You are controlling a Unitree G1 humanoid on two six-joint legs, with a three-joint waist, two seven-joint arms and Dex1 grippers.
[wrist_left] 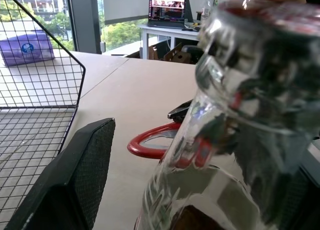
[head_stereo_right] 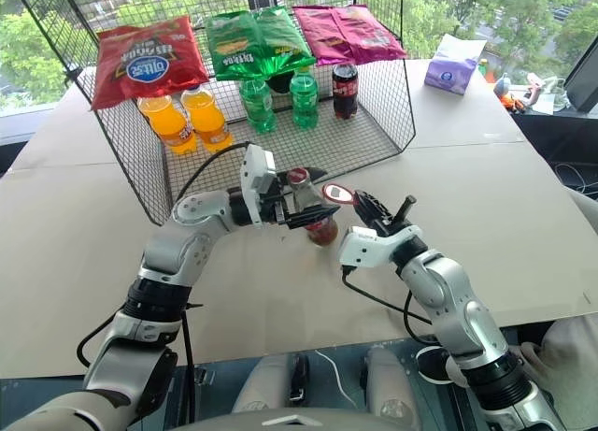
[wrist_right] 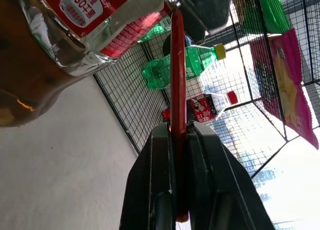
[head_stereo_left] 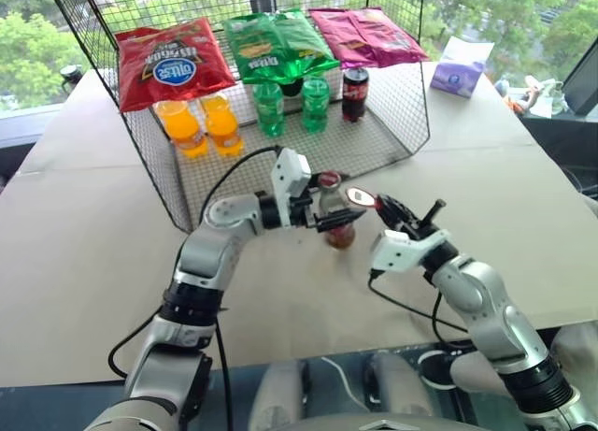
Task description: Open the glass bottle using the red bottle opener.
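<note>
Though its neck is clear, glass bottle (head_stereo_left: 338, 216) holds dark cola.

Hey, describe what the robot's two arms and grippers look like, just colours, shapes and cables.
Both arms are rounded, silver-grey metal segments with black joint bands. Each wrist carries a white, boxy housing. The left gripper and right gripper each have two black fingers; the left wrist view shows a finely textured black pad. A thin black cable loops over the left arm, and another hangs below the right forearm.
</note>
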